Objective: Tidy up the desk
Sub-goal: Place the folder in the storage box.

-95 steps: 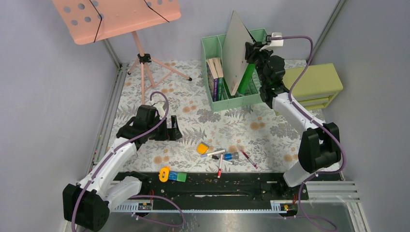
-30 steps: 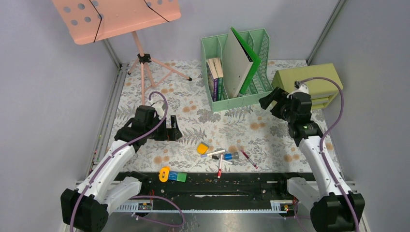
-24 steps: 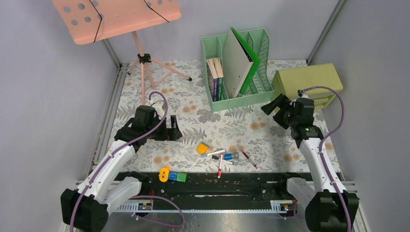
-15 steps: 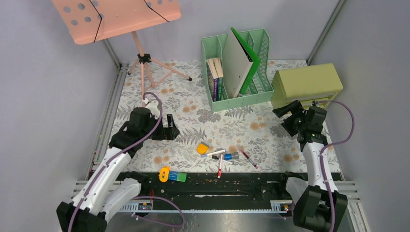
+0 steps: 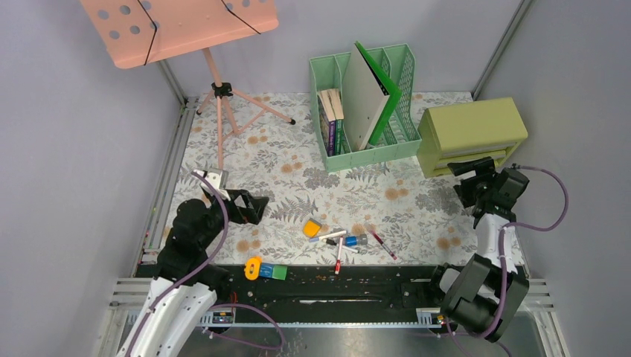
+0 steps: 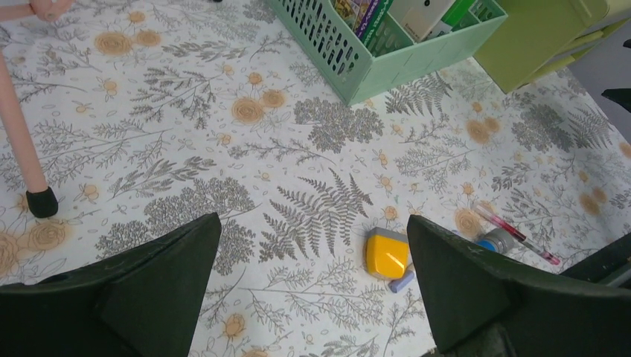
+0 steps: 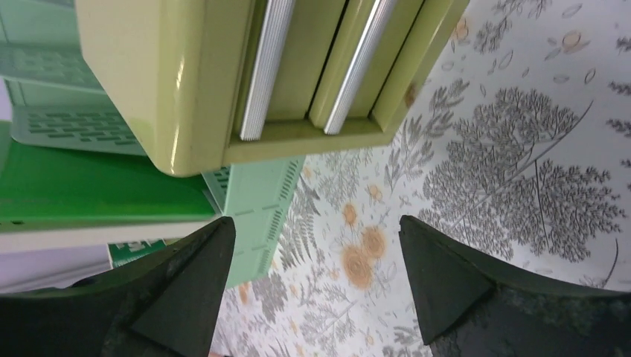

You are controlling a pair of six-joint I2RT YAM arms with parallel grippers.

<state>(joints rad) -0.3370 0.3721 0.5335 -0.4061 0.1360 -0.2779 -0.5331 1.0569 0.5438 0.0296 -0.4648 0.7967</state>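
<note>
Fern-and-flower cloth desk (image 5: 298, 160) framed by metal rails. Along the far side stand a pink music stand (image 5: 221, 91) at left, a mint-green file rack (image 5: 372, 156) in the middle, and an olive drawer box (image 5: 470, 125) at right. Near the front lie a small yellow block (image 5: 312, 227), scattered markers (image 5: 338, 239) and a red pen (image 5: 384, 244).

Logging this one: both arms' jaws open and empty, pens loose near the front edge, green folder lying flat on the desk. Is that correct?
Not quite. The green folder is not lying flat on the desk. It stands tilted inside the mint file rack, as the top external view shows. The rest of the statement holds.
</note>
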